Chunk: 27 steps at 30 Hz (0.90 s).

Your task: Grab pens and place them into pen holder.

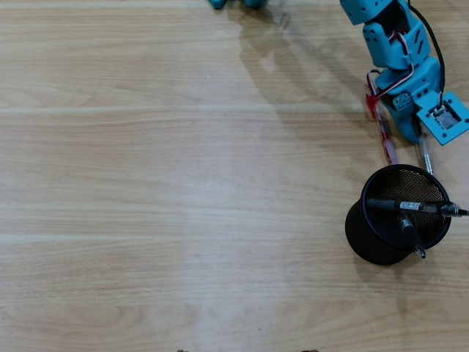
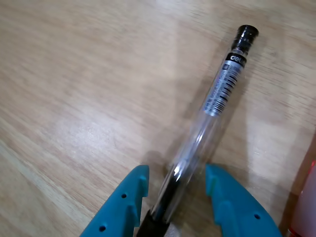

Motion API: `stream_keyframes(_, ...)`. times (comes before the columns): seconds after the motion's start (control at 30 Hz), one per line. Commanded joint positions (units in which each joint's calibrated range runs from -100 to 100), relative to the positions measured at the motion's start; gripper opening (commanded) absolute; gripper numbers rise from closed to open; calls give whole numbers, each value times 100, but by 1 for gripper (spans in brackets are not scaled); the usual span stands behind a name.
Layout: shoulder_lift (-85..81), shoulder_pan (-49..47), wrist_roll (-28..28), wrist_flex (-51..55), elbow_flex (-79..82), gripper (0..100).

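A clear pen [image 2: 207,113] lies on the tabletop [image 1: 183,183] between the spread fingers of the hand [image 2: 176,190], not yet gripped. A red pen [image 1: 384,132] lies just beside it. Two pens already rest in the pen holder [image 1: 366,242], so roughly half remains

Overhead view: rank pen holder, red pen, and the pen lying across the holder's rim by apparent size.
1. pen holder, clearly the largest.
2. pen across the rim, its full length visible.
3. red pen, partly hidden by the arm, so its true length is unsure; it may match the other pen.
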Motion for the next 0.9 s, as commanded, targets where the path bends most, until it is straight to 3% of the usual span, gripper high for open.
stream_keyframes(0.0, -24, 122, 28, -33, -220, 13)
stream_keyframes(0.33, -24, -144, 22, -93, 1003, 13)
stream_keyframes(0.73, -41, -531, 33, -68, 1130, 13)
stream_keyframes(0.87, -33, -507, 33, -85, 1130, 1)
